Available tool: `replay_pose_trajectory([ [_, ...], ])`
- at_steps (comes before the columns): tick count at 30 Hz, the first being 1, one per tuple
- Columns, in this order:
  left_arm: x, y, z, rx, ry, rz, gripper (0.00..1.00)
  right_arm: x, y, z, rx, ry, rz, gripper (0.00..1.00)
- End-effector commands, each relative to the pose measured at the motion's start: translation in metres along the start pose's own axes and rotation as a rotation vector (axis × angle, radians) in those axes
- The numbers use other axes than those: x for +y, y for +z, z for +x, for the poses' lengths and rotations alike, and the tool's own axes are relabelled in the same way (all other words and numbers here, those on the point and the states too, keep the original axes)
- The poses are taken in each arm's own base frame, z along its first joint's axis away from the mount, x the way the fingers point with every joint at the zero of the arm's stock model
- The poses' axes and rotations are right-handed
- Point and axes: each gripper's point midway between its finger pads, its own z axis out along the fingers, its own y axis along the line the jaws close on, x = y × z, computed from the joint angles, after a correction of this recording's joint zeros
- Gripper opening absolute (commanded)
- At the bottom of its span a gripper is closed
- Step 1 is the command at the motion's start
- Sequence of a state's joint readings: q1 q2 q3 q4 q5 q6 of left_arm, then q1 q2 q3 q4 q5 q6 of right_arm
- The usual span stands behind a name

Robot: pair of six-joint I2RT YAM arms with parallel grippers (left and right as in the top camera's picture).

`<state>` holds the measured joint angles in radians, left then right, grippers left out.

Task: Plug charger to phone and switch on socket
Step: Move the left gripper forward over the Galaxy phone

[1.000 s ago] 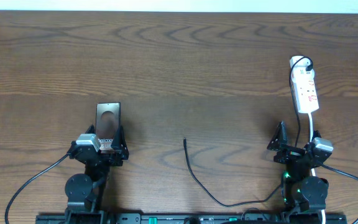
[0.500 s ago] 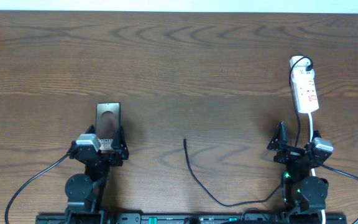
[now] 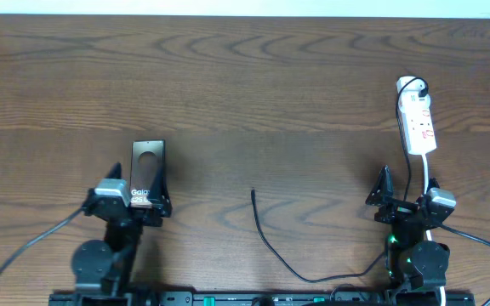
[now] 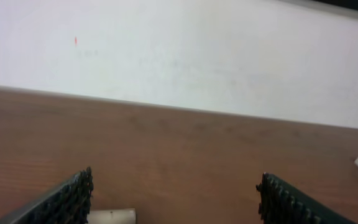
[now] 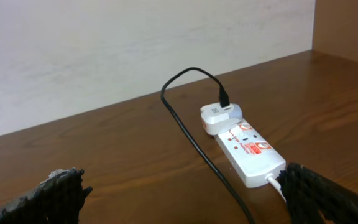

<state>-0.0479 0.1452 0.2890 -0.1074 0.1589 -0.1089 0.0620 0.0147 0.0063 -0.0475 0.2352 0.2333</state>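
The wooden table (image 3: 245, 85) fills the overhead view, with 2 arms at its near edge. The left gripper (image 3: 141, 190) is at the left, its jaws spread wide, and the near end of the phone (image 3: 148, 161) lies on the table well below the fingers (neither finger touches it). The right gripper (image 3: 405, 197) is at the right, its jaws also spread wide with nothing between them; it faces the socket (image 3: 418, 123) and stands apart from it.

The socket lies flat near the table's right edge, its length running away from the robot, with red marks on its top. A white cord (image 3: 430, 174) leaves its near end and runs toward the right arm. At its far end sits a white adapter (image 5: 219, 115) with a black lead plugged into it.

The phone lies flat, screen up, well left of the socket, with a dark oval patch toward its far end and a white lettered label (image 3: 139, 197) at its near end.

The charger (image 3: 266, 238) curves from the right arm's base across the near part of the table, and its plug tip (image 3: 253, 193) lies free on the wood between the 2 arms, near the phone but apart from it
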Motion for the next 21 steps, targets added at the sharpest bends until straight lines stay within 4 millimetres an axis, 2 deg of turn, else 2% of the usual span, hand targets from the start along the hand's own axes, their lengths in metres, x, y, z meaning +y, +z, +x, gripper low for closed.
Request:
replay_pose_trajectory([
  [1,-0.01,0.0,-0.049,0.003,0.112,0.009,0.83,-0.002,0.0,0.0,0.001,-0.01,0.008,0.99],
  [3,-0.011,0.007,-0.066,0.075,0.139,-0.008,0.83,-0.002,0.0,0.0,0.001,-0.01,0.007,0.99],
  [6,0.003,0.019,-0.081,0.253,0.132,-0.113,0.83,-0.002,0.0,0.0,0.001,-0.01,0.007,0.99],
  [12,0.009,0.054,-0.088,0.646,0.18,-0.147,0.83,-0.002,0.0,0.0,0.001,-0.01,0.007,0.99],
  [16,0.015,0.083,-0.071,0.857,0.196,-0.144,0.83,-0.002,0.0,0.0,0.001,-0.01,0.007,0.99],
  [21,0.028,0.113,-0.012,1.085,0.195,-0.14,0.83,-0.002,0.0,0.0,0.001,-0.01,0.007,0.99],
])
